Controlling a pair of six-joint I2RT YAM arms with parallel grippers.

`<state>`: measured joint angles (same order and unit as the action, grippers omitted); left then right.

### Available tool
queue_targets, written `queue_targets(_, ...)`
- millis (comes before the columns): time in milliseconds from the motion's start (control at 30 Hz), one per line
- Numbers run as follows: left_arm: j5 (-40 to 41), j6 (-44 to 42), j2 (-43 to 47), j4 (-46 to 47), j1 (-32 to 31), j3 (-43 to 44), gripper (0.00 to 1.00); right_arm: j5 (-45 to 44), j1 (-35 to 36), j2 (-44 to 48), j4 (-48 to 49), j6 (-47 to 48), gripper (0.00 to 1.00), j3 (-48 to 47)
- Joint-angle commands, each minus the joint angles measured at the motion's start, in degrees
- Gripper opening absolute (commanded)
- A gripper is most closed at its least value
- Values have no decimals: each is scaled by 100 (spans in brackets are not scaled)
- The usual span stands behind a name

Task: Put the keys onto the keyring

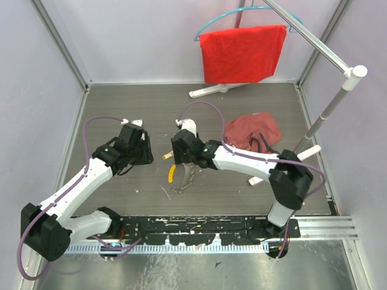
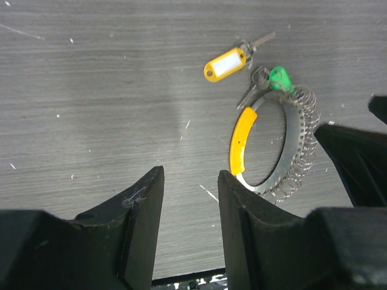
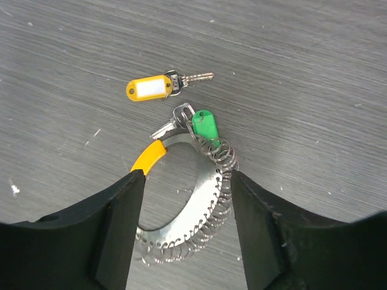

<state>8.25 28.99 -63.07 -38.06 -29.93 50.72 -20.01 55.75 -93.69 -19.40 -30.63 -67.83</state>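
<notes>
The keyring is a grey metal loop with wire coils and a yellow curved section; it lies flat on the dark table. A green-headed key with a silver blade rests at the loop's top end, touching the coils. A key with a gold-orange tag lies apart, just beyond it. My right gripper is open and hovers over the loop, one finger on each side. My left gripper is open and empty, just left of the keyring. From above, the keyring lies under the right gripper.
A maroon bag lies behind the right arm. A red cloth hangs on a teal hanger from a white rack at the back right. A black rail runs along the near edge.
</notes>
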Motion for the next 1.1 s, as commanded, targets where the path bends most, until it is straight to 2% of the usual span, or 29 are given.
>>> queue_targets(0,-329,93,8,41,-4,-223,48,-4,-5,-549,-81,14,61,-696)
queue_targets(167,-395,10,150,141,-4,-392,48,86,-22,-1062,-705,403,54,-1098)
queue_targets(367,-394,-37,96,203,-4,-475,48,532,-117,-1390,-735,718,49,-1264)
queue_targets(567,-513,-19,28,326,-4,-543,48,625,-174,-1715,-756,1103,42,-1646)
queue_targets(800,-491,-69,21,312,-4,-576,48,558,-380,-1951,-1033,1134,38,-1813)
queue_targets(1067,-682,-17,-65,435,-8,-666,48,1246,-381,-1956,-891,1436,34,-1692)
